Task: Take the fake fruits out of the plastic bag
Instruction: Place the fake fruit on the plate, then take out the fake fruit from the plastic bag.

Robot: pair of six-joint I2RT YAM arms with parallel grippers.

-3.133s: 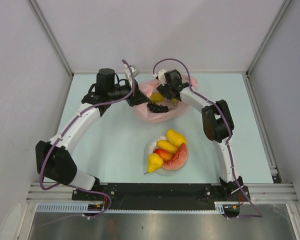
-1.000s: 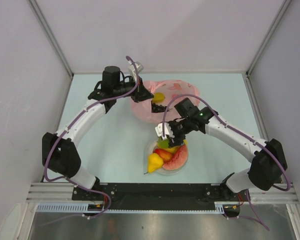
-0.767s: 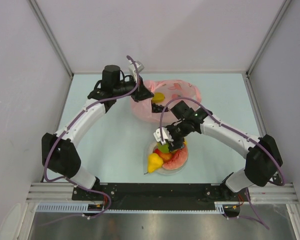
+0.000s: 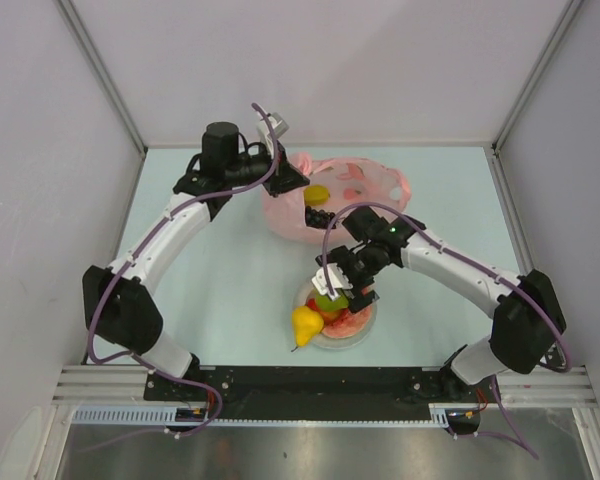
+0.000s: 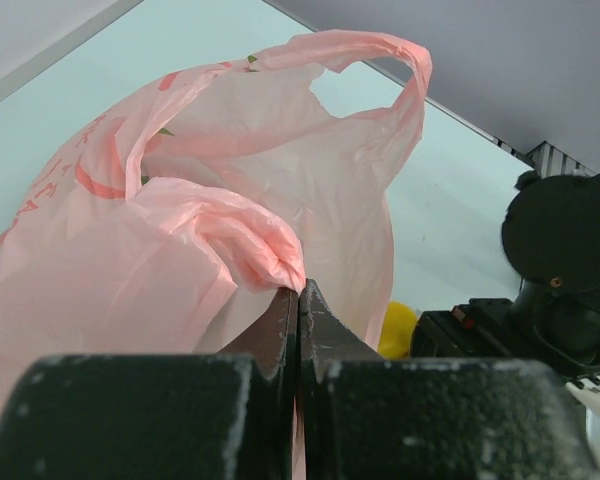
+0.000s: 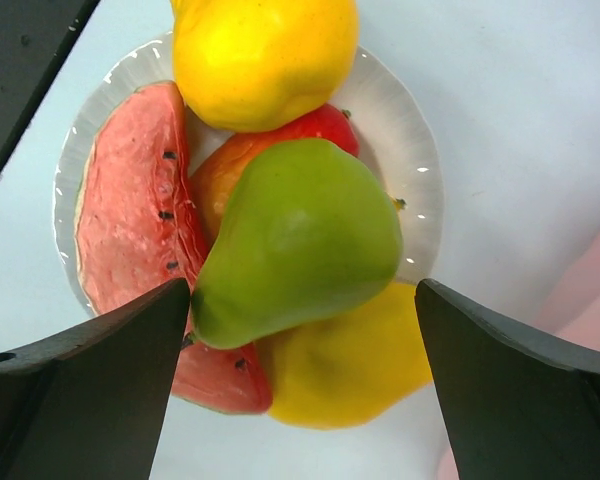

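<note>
- Directly above the white plate (image 6: 421, 170), the right gripper (image 6: 302, 290) is pictured with its jaws spread wide and nothing between them. A second earlier they were narrower, carrying the green pear (image 6: 300, 240). It has now been let go and lies on top of the pile on the plate.
- This release is read as one more fruit delivered. The right arm is judged free to go back for the rest.
- The fruits on the plate are smooth, glossy moulded plastic. The green pear is plump and tapers to one end.
- Under it are a flat red watermelon slice (image 6: 130, 200) dotted with dark seeds, a rounded yellow pear (image 6: 260, 60), a red-orange piece (image 6: 280, 150) and a yellow mango-like piece (image 6: 340, 375).
- The plate itself is round, with a fluted rim.
- Beyond the plate on the pale table (image 4: 210, 270), the plastic bag (image 5: 180, 250) is seen as thin, crinkled, translucent pink film with a loop handle raised.
- On the far side of the plate, the left gripper (image 5: 298, 300) is clamped fully shut on a bunched fold of the bag, so the mouth is held up.
- Inside the bag, beyond the plate, a yellow fruit (image 4: 318, 194) and a dark cluster (image 4: 315, 216), apparently the grape bunch, are visible. The task is judged unfinished.
</note>
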